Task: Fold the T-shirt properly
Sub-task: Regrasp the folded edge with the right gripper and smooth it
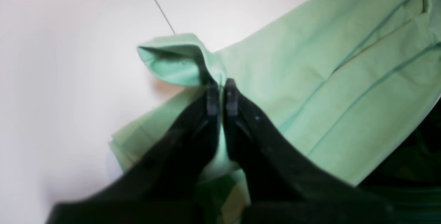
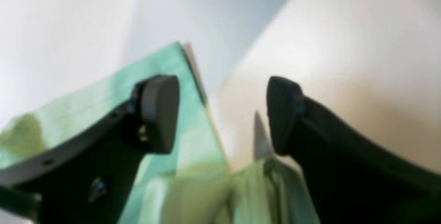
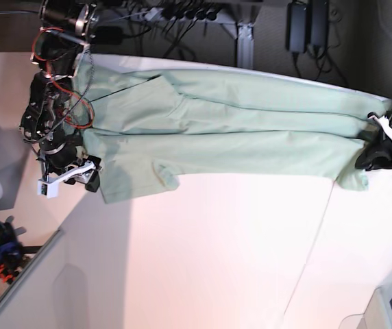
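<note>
We seem to be in a robotics lab, bare white surface (image 3: 216,253), exposed red wiring (image 3: 64,103) on the arm at 9 o'clock, power bricks and loose cables (image 3: 305,31) hanging under desks at 12 o'clock

Bare table (image 3: 216,253) near the T-shirt (image 3: 251,130); cables (image 3: 182,14) beyond it

My T-shirt (image 3: 251,130) is soft mint-green cloth. It looks matt, with thin raised seams and small wrinkles. My left gripper (image 1: 222,94) has hard black plastic fingers that look dull, not shiny. My right gripper (image 2: 222,113) has smooth black pads (image 2: 162,110), a bit rubbery looking. The table (image 3: 216,260) is smooth, pale and matt, with one thin line across it.
</note>
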### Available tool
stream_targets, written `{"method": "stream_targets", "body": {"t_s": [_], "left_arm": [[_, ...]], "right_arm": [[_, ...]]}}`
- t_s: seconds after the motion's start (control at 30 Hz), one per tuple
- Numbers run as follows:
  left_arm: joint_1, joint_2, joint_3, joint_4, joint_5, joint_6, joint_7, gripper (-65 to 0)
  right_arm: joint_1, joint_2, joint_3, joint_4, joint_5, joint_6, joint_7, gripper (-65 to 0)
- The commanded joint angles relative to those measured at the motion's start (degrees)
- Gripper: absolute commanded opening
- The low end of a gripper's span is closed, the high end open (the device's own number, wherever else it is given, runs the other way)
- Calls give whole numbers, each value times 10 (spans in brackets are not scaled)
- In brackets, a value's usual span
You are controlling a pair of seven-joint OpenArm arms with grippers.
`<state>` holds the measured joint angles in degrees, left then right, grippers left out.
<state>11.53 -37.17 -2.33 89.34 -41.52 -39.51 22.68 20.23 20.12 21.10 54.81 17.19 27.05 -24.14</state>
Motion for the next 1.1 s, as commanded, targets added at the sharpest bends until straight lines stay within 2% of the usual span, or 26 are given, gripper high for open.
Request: {"method": "stream_targets", "body": {"t_s": [0.0, 0.13, 0.4, 0.43, 0.47, 0.57, 0.7, 0.8, 0.97, 1.07], "left_arm": [[-7, -11, -5, 9, -9, -5, -10, -650], [-7, -11, -5, 9, -11, -5, -9, -650], [-7, -8, -5, 9, -11, -5, -9, -650], [-7, -8, -5, 9, -11, -5, -9, -650], [-7, -8, -5, 9, -11, -5, -9, -650], [-7, -8, -5, 9, -11, -5, -9, -650], [-7, -8, -5, 9, -11, -5, -10, -650], [-7, -8, -9, 12, -12, -5, 2, -650], [-7, -8, -26, 24, -67, -5, 91, -650], [-7, -11, -31, 24, -107, -5, 133, -650]], "right_arm": [[28, 7, 1, -9, 8, 2, 19, -251], [51, 7, -21, -61, 24, 2, 19, -251], [51, 6, -117, -64, 27, 2, 16, -264], [51, 6, -125, -64, 27, 2, 16, -303], [51, 6, -132, -64, 27, 2, 16, -373], [51, 5, -135, -64, 27, 2, 17, -650], [51, 5, -130, -52, 25, 2, 9, -650], [46, 5, -115, -7, 35, 2, -35, -650], [-14, 10, -78, 155, 93, 2, -111, -650], [-63, 11, -56, 266, 104, 2, -154, -650]]}}
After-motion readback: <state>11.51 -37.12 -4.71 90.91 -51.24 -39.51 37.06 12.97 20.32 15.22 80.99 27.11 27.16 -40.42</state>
